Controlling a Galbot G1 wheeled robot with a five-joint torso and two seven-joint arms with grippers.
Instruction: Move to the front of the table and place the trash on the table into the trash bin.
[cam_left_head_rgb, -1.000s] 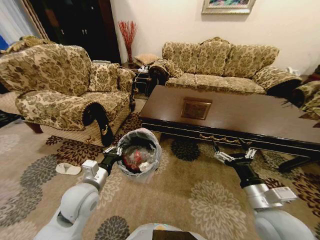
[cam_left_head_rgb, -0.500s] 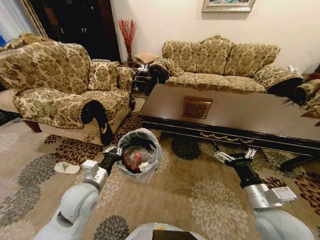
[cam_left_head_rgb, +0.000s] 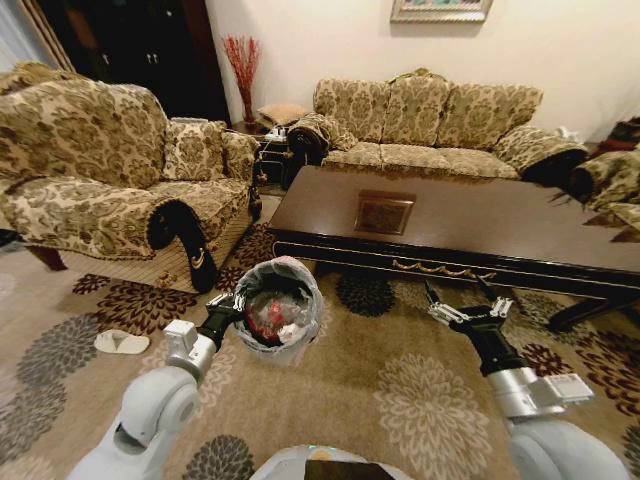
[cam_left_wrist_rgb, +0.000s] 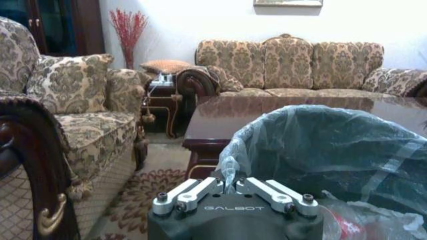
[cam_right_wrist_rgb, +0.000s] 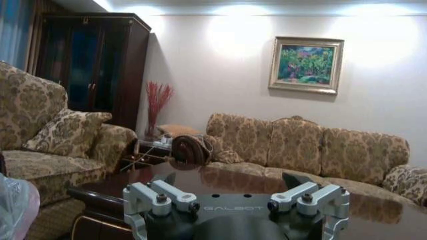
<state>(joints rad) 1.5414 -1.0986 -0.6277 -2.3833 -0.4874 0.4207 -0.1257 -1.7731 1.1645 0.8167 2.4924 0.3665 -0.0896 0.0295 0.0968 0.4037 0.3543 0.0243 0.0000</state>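
Observation:
The trash bin (cam_left_head_rgb: 280, 305), black with a pale liner bag, hangs just above the carpet in front of the table's left corner. My left gripper (cam_left_head_rgb: 228, 306) is shut on its near rim; the left wrist view shows the fingers (cam_left_wrist_rgb: 200, 192) pinched on the liner of the trash bin (cam_left_wrist_rgb: 333, 150). Red-and-white trash (cam_left_head_rgb: 268, 315) lies inside the bin, also seen as trash (cam_left_wrist_rgb: 343, 226) through the liner. The glossy dark table (cam_left_head_rgb: 480, 225) stretches ahead and to the right, its top bare around a square gold inlay. My right gripper (cam_left_head_rgb: 466, 302) is open and holds nothing, level with the table's front edge. It also appears as the right gripper (cam_right_wrist_rgb: 230, 181), before the table (cam_right_wrist_rgb: 253, 182).
A patterned armchair (cam_left_head_rgb: 90, 170) stands at the left and a matching sofa (cam_left_head_rgb: 430, 120) behind the table. A white slipper (cam_left_head_rgb: 121, 342) lies on the flowered carpet at the left. Open carpet (cam_left_head_rgb: 400, 400) lies between me and the table.
The whole head view has shifted: the room slid left and up while both arms and the held bin kept their places in the picture. The camera has moved.

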